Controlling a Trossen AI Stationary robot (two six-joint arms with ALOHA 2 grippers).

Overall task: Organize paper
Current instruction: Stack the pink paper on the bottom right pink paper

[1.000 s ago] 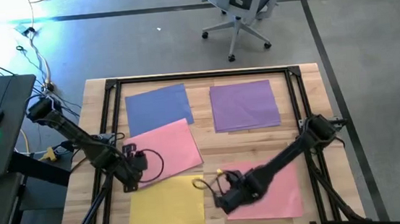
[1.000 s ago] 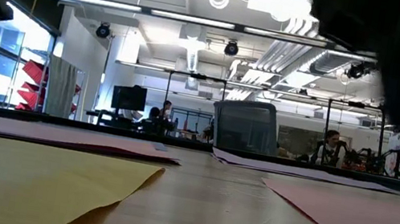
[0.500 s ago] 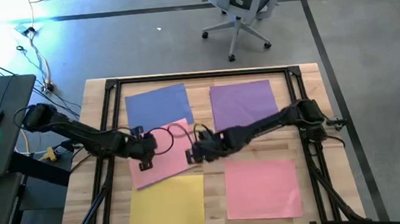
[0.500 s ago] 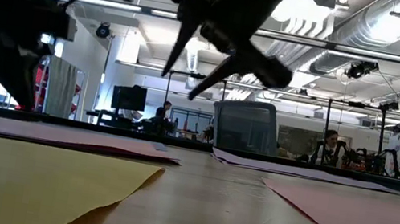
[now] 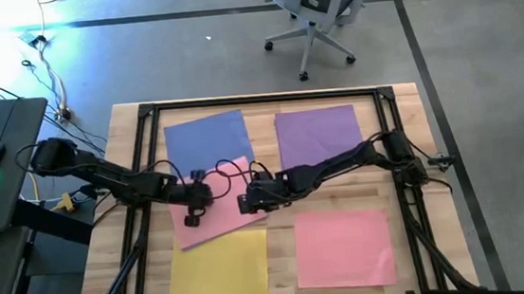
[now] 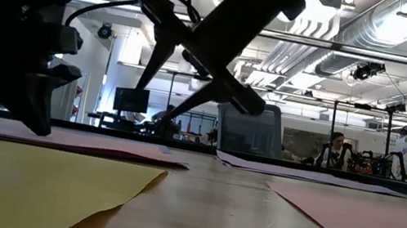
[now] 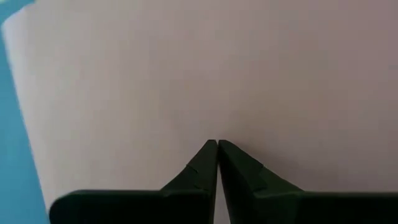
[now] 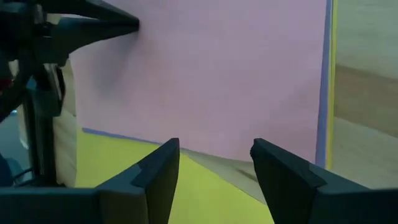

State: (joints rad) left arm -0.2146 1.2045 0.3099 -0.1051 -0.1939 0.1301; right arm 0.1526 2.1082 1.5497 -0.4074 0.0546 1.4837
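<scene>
Five sheets of paper lie flat on the wooden table. A blue sheet (image 5: 202,138) and a purple sheet (image 5: 318,138) lie at the far side. A yellow sheet (image 5: 218,271) and a pink sheet (image 5: 344,247) lie at the near side. A second, tilted pink sheet (image 5: 219,196) lies in the middle, over the blue and yellow ones. My left gripper (image 5: 195,208) is shut, with its tips down on this tilted sheet (image 7: 249,74). My right gripper (image 5: 246,204) is open and raised (image 6: 151,104) beside the tilted sheet's right edge (image 8: 311,93). My left gripper sets its shut fingertips (image 7: 211,149) on the top face of the tilted pink sheet, left of its middle (image 7: 216,127). The fingers come from above, slanting in from the table's left. The sheet lies flat on the table under them.
A black frame (image 5: 267,99) runs around the table top. Bare wood (image 5: 328,191) shows between the purple sheet and the near pink one. A blue edge (image 8: 322,124) shows under the tilted pink sheet. An office chair (image 5: 312,9) stands on the floor beyond the far edge.
My right gripper has left the near right pink sheet and gone toward the table's left and far side, to the tilted pink sheet's right edge. My left gripper has moved right and a little farther, from the yellow sheet's far left corner onto the tilted pink sheet.
</scene>
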